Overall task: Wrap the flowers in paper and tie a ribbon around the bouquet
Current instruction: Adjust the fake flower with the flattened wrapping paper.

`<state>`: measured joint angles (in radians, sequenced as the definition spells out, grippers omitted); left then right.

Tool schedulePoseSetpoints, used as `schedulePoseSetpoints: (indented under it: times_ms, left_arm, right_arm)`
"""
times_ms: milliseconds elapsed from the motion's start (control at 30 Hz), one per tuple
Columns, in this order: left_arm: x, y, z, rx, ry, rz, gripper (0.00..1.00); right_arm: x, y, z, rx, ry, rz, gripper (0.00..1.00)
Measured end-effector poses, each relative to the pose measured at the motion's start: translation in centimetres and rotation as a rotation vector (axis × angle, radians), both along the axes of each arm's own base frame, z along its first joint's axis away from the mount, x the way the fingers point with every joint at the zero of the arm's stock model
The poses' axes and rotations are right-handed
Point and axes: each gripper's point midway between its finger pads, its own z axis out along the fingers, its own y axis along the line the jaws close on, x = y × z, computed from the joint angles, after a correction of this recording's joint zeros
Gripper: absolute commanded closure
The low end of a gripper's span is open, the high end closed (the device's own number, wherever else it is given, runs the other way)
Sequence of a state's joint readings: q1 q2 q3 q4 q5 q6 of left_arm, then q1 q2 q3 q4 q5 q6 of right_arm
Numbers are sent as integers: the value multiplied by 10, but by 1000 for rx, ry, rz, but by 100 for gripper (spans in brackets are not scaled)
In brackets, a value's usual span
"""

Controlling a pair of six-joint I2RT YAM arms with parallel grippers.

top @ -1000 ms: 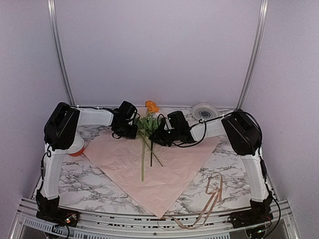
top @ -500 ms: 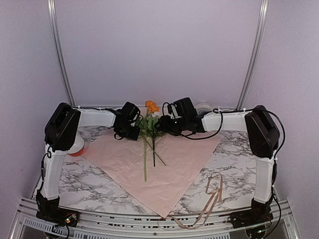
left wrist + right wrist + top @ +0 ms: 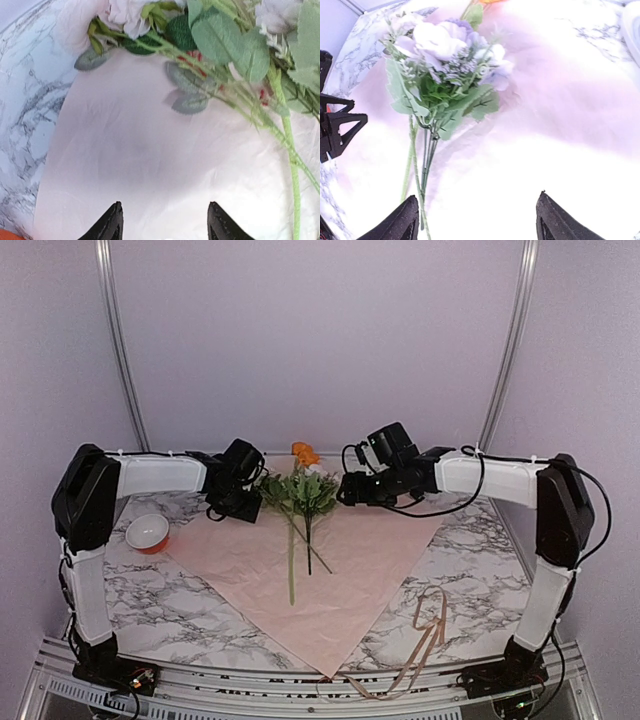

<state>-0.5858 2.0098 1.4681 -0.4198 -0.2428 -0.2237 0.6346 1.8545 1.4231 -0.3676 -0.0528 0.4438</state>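
Observation:
The flowers [image 3: 300, 495] lie on the pink paper [image 3: 330, 580] near its far corner, heads toward the back wall and stems pointing at me; an orange bloom [image 3: 304, 453] tops the bunch. No gripper holds them. My left gripper [image 3: 254, 504] is just left of the leaves. In the left wrist view it [image 3: 165, 222] is open over bare paper [image 3: 150, 150], with the flowers [image 3: 220, 40] ahead. My right gripper [image 3: 346, 492] is just right of the bunch and, in the right wrist view, [image 3: 476, 207] open, the stems [image 3: 422, 165] passing by its left finger. The tan ribbon [image 3: 428, 632] lies looped at the near right.
An orange-rimmed bowl [image 3: 147, 532] stands on the marble table [image 3: 470, 560] left of the paper, in front of the left forearm. The ribbon's loose end trails over the table's front rail [image 3: 300, 685]. Walls close in the back and both sides.
My right gripper has opened, let go of the flowers and moved up and a little to the right. The left arm has swung out leftward. The bunch now rests on the paper.

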Motion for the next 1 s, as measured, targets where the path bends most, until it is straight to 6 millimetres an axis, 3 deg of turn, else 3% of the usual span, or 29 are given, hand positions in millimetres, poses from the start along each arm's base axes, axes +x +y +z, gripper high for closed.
schedulePoseSetpoints:
  times_ms: [133, 333, 467, 567, 767, 900, 1000]
  left_arm:
    - [-29, -4, -14, 25, 51, -15, 44]
    - [-72, -45, -29, 29, 101, -121, 49]
    - [-77, -51, -40, 19, 133, -130, 49]
    - [-70, -64, -48, 7, 143, -143, 49]
    - [-56, -101, -45, -43, 120, -194, 50]
    - [-55, -105, -42, -35, 114, -214, 50]
    - [-55, -104, -36, -25, 104, -226, 48]
  right_arm:
    - [-11, -23, -7, -49, 20, -16, 26]
    - [-42, -43, -44, -109, 119, -2, 28]
    - [-65, -53, -74, -146, 198, 15, 28]
    - [-77, -59, -89, -171, 239, 21, 29]
    - [-81, -56, -90, -171, 246, 57, 31]
    - [-84, -52, -82, -178, 216, 111, 35]
    - [-95, -39, -59, -161, 152, 205, 41]
